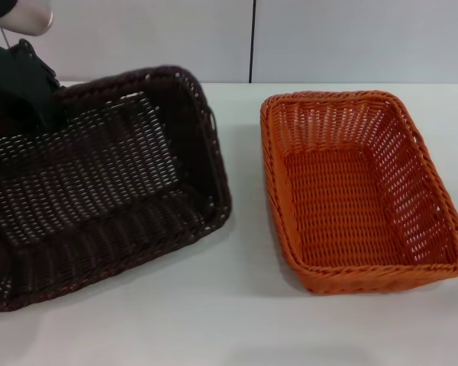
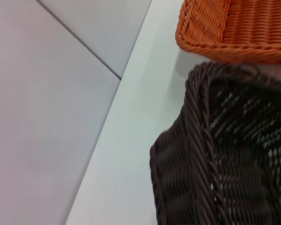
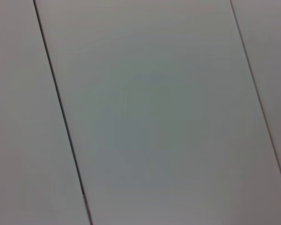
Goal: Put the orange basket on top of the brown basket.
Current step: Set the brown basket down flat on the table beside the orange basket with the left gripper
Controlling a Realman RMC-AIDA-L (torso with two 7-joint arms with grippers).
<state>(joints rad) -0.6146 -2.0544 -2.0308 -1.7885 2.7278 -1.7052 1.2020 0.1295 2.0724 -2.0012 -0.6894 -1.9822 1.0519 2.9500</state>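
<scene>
The brown basket is on the left of the table, tilted and turned, with its far left rim raised. My left gripper is at that far left rim, shut on it from above. The orange basket stands flat on the table to the right, apart from the brown one, open side up and empty. The left wrist view shows the brown basket's braided rim close up and a corner of the orange basket beyond it. My right gripper is out of view; its wrist view shows only wall panels.
The white table carries both baskets. A pale panelled wall with a dark vertical seam stands right behind the table's far edge. A strip of bare table lies between the two baskets.
</scene>
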